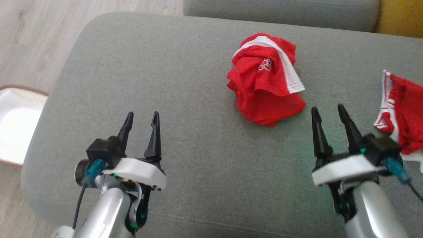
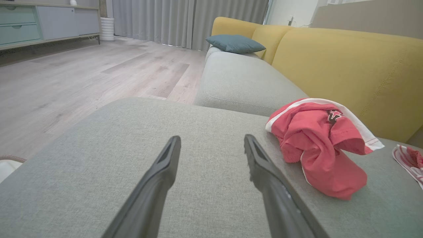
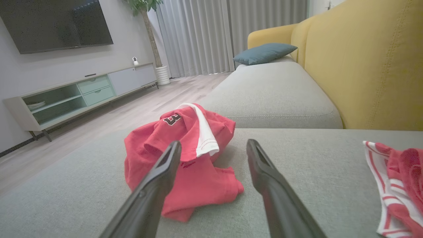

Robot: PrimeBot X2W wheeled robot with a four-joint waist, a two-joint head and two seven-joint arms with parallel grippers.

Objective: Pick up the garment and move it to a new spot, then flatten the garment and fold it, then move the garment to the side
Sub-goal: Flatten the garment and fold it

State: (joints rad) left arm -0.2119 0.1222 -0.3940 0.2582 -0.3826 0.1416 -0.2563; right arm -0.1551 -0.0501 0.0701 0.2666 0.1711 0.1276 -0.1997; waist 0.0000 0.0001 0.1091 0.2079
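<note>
The garment (image 1: 266, 79) is a crumpled red piece with a white stripe and a small emblem, lying bunched on the grey sofa seat (image 1: 185, 82). It also shows in the left wrist view, garment (image 2: 319, 145), and in the right wrist view, garment (image 3: 185, 155). My left gripper (image 1: 142, 117) stands open over bare cushion, well to the left of it and nearer me. My right gripper (image 1: 327, 110) is open too, just right of and nearer than the garment, touching nothing. Both pairs of fingers, left gripper (image 2: 211, 140) and right gripper (image 3: 213, 145), hold nothing.
A second red and white striped garment (image 1: 401, 109) lies at the seat's right edge, close to my right gripper. A white basket (image 1: 15, 124) sits on the wooden floor at the left. The yellow sofa back (image 2: 347, 62) rises behind, with a blue cushion (image 2: 234, 43) farther along.
</note>
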